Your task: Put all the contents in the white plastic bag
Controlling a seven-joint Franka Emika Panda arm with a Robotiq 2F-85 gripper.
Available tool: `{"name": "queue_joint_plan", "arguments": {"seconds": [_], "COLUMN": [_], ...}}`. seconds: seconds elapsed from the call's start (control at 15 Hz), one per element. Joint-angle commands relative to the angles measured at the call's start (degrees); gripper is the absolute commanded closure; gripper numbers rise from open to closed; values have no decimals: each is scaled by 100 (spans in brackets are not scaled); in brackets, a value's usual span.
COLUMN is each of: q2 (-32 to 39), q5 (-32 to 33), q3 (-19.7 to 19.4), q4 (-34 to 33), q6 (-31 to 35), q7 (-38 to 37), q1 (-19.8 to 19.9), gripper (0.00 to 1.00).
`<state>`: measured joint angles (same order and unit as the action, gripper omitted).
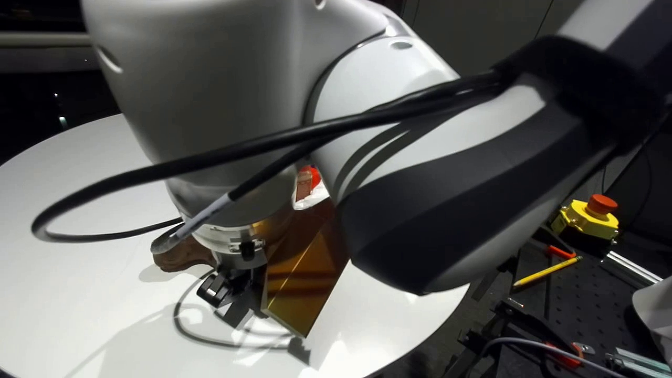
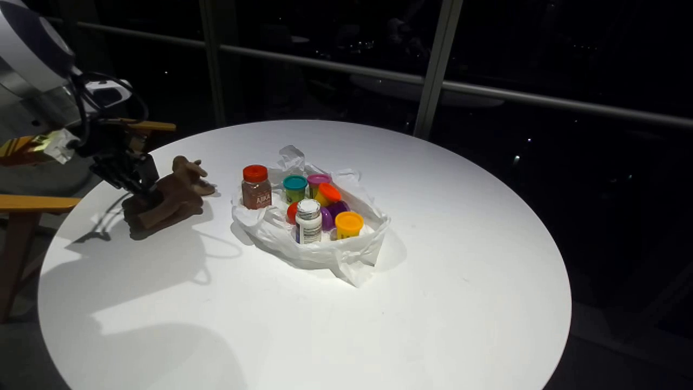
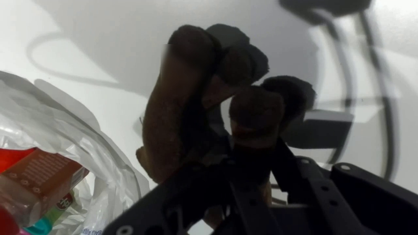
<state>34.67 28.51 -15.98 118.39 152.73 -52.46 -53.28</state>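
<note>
The white plastic bag (image 2: 279, 238) lies spread open on the round table. It holds a red-lidded jar (image 2: 255, 189), a white bottle (image 2: 308, 223), a yellow tub (image 2: 349, 223), a teal-lidded tub (image 2: 295, 189) and several other coloured tubs. A brown toy figure (image 2: 176, 197) lies outside the bag; it also shows in the wrist view (image 3: 163, 130). My gripper (image 3: 253, 156) is at the toy, its fingers close on both sides of one dark limb, not yet shut on it. Shadow makes the fingertips hard to see. An exterior view shows my gripper (image 2: 143, 189) low over the toy.
The bag's crumpled rim (image 3: 107, 166) is close to the toy. An amber panel (image 1: 304, 278) sits beside the wrist, and a black cable (image 1: 157, 170) loops off the arm. The white table (image 2: 433, 303) has a round edge. A wooden chair (image 2: 38, 203) stands behind.
</note>
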Motion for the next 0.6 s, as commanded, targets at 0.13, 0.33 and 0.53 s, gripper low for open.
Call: {"name": "queue_joint_plan", "arguments": {"seconds": [0.13,0.33,0.53], "q2": [-225,-607,-1289], "q5": [205,498,1222], "q3": [-137,-496,-809], "q4": [119,238,396], "q6": [3,-151,-513], "q7": [-432,-972,-1740], "q1": [16,-190,-303], "gripper": [85,85,87]}}
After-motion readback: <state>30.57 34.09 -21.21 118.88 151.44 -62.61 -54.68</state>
